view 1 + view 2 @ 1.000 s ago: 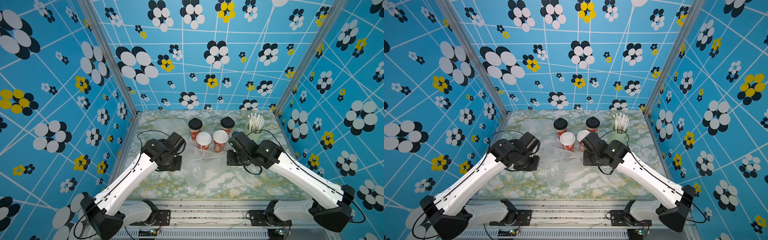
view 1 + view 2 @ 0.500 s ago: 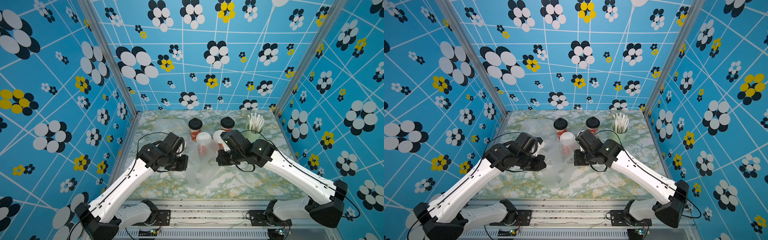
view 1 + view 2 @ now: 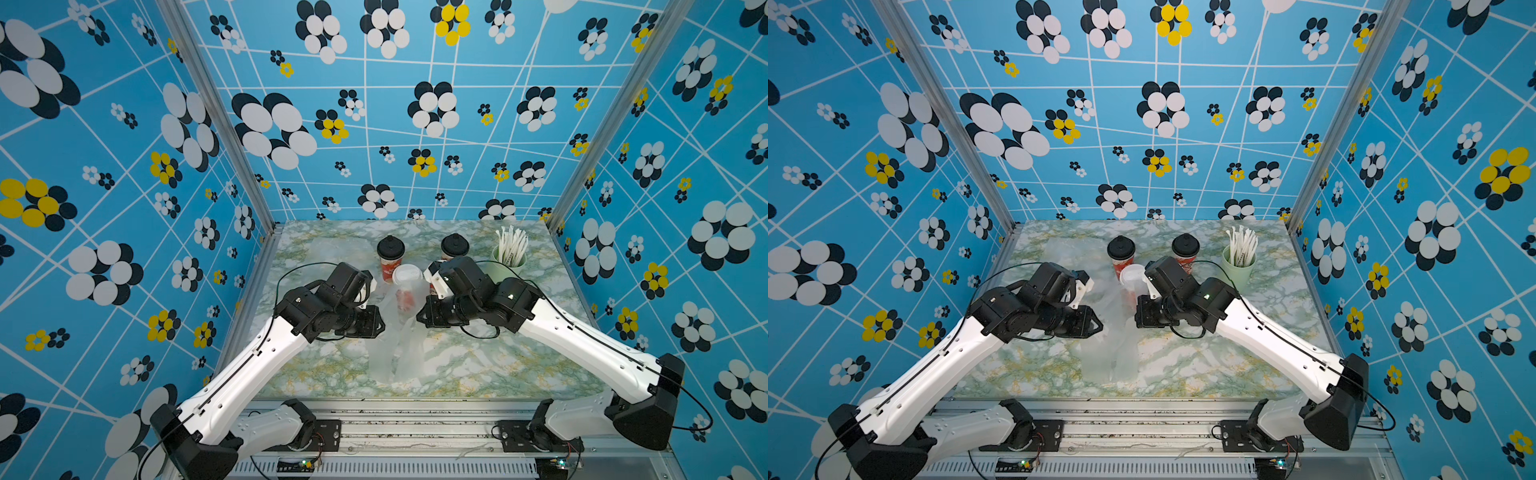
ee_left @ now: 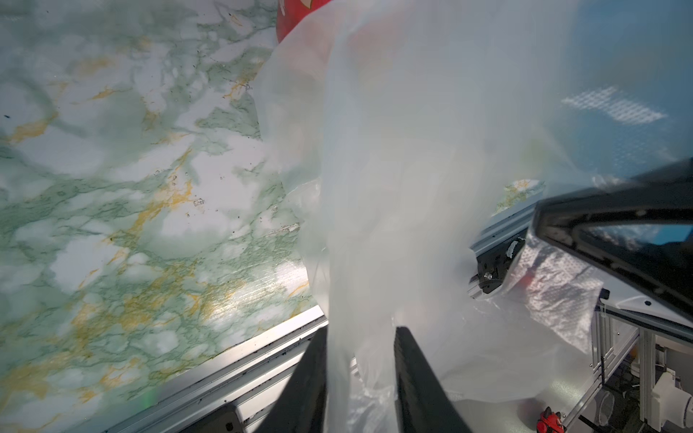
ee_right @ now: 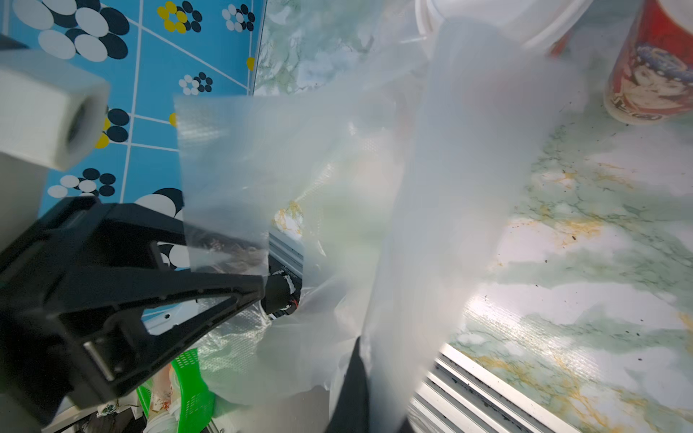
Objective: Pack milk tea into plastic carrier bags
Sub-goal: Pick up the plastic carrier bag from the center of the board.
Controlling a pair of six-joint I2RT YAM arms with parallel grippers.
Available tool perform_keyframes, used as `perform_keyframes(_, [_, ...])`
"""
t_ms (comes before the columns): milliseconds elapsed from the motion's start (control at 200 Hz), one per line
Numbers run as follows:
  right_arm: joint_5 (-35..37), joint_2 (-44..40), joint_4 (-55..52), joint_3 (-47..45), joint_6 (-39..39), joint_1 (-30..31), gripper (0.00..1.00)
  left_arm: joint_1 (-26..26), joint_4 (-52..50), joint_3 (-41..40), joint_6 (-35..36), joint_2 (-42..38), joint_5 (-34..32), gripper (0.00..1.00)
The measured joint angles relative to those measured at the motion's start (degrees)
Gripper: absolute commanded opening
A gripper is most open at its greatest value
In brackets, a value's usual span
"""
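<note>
The right hand (image 3: 419, 319) is clamped shut on the plastic carrier bag (image 3: 395, 353). Its wrist view shows only one of its own dark fingers clearly, with the film drawn taut away from it. The left hand (image 3: 380, 323) faces it from the other side of the bag. In that hand's own wrist view the two fingers (image 4: 307, 382) stand apart, and a fold of film hangs loose between them, not pinched.

Between the two hands the bag rises crumpled. Its lower end hangs down above the bench (image 3: 478, 365), back toward the arms' bases.

Just beyond the hands a white-lidded cup (image 3: 407, 275) stands upright at the top of the bag. Its red body shows dimly through the film, and I cannot tell whether it is inside the bag or only behind it. A second white-lidded cup (image 3: 433, 286) stands close against the right hand's wrist and is mostly hidden by it.

Farther out, one black-lidded cup (image 3: 390, 249) stands beyond the left hand and another black-lidded cup (image 3: 455, 246) beyond the right. They are apart from each other and clear of the bag.

Past the right hand, on its outer side, a pale green cup (image 3: 509, 266) holds white straws (image 3: 512, 245).
</note>
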Motion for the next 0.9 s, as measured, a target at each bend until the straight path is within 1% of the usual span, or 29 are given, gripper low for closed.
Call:
perform_keyframes(95, [-0.5, 0.0, 0.0, -0.5, 0.0, 0.0, 0.00, 0.0, 0.8, 1.0, 0.6, 1.5, -0.2, 0.39])
perform_keyframes(165, [-0.6, 0.0, 0.0, -0.7, 0.0, 0.0, 0.00, 0.0, 0.9, 1.8, 1.1, 2.5, -1.4, 0.39])
perform_keyframes(280, [-0.6, 0.1, 0.1, -0.9, 0.2, 0.0, 0.00, 0.0, 0.7, 3.3, 2.3, 3.1, -3.7, 0.36])
perform_keyframes(335, [-0.6, 0.1, 0.2, -1.1, 0.2, 0.0, 0.00, 0.0, 0.4, 4.0, 2.6, 3.1, -4.6, 0.31])
perform_keyframes(480, [-0.6, 0.2, 0.4, -1.5, 0.2, 0.0, 0.00, 0.3, 0.1, 4.3, 3.6, 3.1, -6.1, 0.11])
perform_keyframes(525, [-0.5, 0.3, 0.4, -1.5, 0.2, 0.0, 0.00, 0.3, -0.1, 4.2, 3.5, 3.1, -6.5, 0.06])
perform_keyframes(605, [-0.5, 0.7, 0.4, -1.5, 0.2, 0.0, 0.00, 0.3, -0.2, 3.6, 3.8, 2.7, -7.1, 0.00])
perform_keyframes(685, [-0.1, 1.2, 0.3, -1.5, 0.2, 0.0, 0.00, 0.4, -0.4, 2.8, 3.7, 2.0, -8.3, 0.00])
perform_keyframes(750, [0.7, 1.7, -0.4, -1.3, -0.1, 0.0, 0.09, 0.8, -0.7, 2.2, 3.5, 1.3, -9.1, 0.00])
perform_keyframes(820, [1.5, 2.1, -1.4, -0.9, -0.5, 0.0, 0.28, 1.6, -0.6, 1.5, 3.2, 0.3, -9.2, 0.00])
perform_keyframes(865, [2.1, 2.1, -1.9, -0.6, -1.0, 0.0, 0.38, 2.3, -0.3, 0.9, 2.9, -0.5, -8.8, 0.00])
perform_keyframes(900, [2.4, 2.1, -2.3, -0.2, -1.5, 0.0, 0.42, 2.7, 0.2, 0.1, 2.5, -1.2, -8.3, 0.00])
